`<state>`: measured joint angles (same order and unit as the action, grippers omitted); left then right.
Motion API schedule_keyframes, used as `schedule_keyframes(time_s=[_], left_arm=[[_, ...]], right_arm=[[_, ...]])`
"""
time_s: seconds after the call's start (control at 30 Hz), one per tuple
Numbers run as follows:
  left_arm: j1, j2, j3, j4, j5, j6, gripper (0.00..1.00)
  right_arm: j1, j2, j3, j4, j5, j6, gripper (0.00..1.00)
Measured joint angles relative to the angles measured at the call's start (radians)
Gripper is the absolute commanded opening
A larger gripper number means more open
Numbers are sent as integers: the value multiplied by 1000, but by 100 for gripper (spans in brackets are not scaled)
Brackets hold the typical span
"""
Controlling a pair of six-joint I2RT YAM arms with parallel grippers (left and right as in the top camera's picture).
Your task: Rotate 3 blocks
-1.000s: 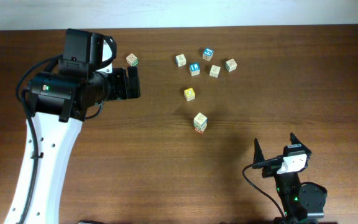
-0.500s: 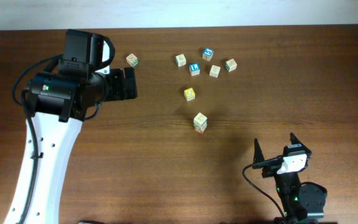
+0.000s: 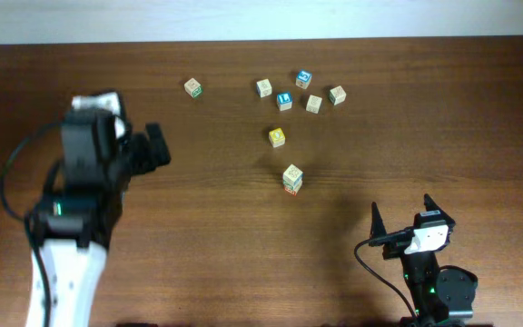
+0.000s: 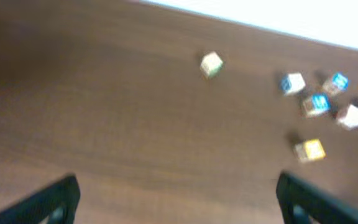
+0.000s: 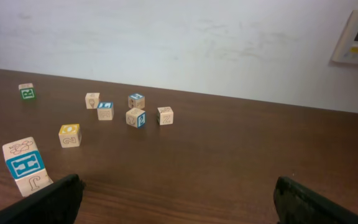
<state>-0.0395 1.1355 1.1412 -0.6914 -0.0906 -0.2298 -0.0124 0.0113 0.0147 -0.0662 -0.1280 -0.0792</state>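
Observation:
A green-marked block (image 3: 193,87) (image 4: 211,63) (image 5: 27,92) sits alone at the far left of the group. A pale tan block (image 3: 313,104) (image 4: 352,116) lies in the cluster behind. At mid-table a pale cube rests on a red-faced block (image 3: 291,189), and in the right wrist view this pair (image 5: 25,165) leans slightly. My left gripper (image 3: 157,150) (image 4: 178,186) is open over bare wood, well left of every block. Near the front edge my right gripper (image 3: 401,207) (image 5: 178,186) stands open, holding nothing.
A yellow-faced cube (image 3: 277,137) (image 5: 69,135) sits between the cluster and the stacked pair. Two blue-faced cubes (image 3: 304,79) (image 3: 284,100) and other pale cubes (image 3: 263,87) (image 3: 337,94) crowd the back. A white wall borders the table's far edge.
My left arm has pulled back to the left and toward the front, away from the green-marked block. The right arm and all the cubes stay put.

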Motion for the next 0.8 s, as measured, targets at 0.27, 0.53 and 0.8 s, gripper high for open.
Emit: schedule_keyframes(time_s=[0.27, 0.53, 0.8], left_arm=[[92, -468, -556, 468, 119, 179, 99], [92, -824, -963, 754, 144, 372, 99], [102, -1049, -1099, 736, 144, 494, 99]], right_arm=[[0, -1, 0, 1, 1, 1, 98], [0, -1, 0, 0, 0, 1, 98], [0, -1, 0, 0, 0, 1, 98]])
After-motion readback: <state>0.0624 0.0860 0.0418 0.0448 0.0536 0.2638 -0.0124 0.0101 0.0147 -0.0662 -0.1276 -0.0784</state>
